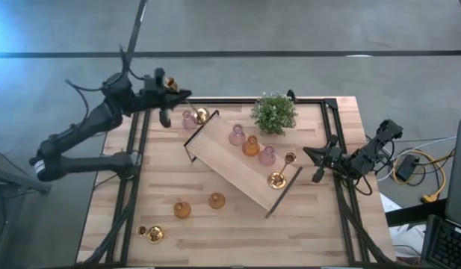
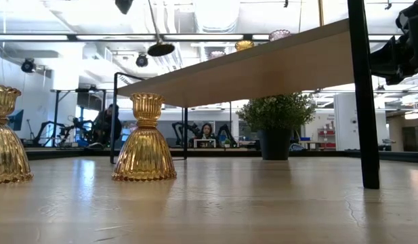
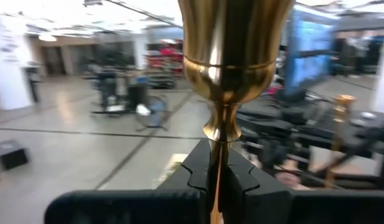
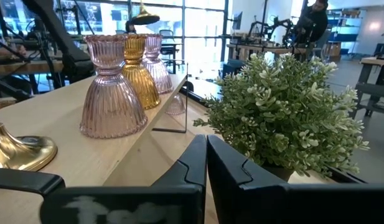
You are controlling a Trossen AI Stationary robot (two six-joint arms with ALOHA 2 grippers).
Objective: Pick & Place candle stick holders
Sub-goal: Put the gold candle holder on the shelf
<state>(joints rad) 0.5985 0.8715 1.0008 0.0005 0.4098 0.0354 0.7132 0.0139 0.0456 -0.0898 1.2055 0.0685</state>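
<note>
Beyond the table's far left corner, our left gripper [image 1: 172, 88] was clamped on a tall-stemmed brass holder [image 3: 232, 62], stem upright. We judged the wooden tray [image 1: 229, 166] lay near, toward the table's middle. Our right gripper [image 1: 320, 158] waited closed and empty.

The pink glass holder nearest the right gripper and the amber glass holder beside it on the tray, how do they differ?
The pink glass holder is pale pink; the amber glass holder is golden orange. In the right wrist view the pink one stands nearer the right gripper, partly hiding the amber one. Both are upright, ribbed bell shapes on the wooden tray.

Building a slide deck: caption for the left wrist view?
Left gripper shut on a gold brass candle stick holder, gripped by its stem, lab room behind.
</note>
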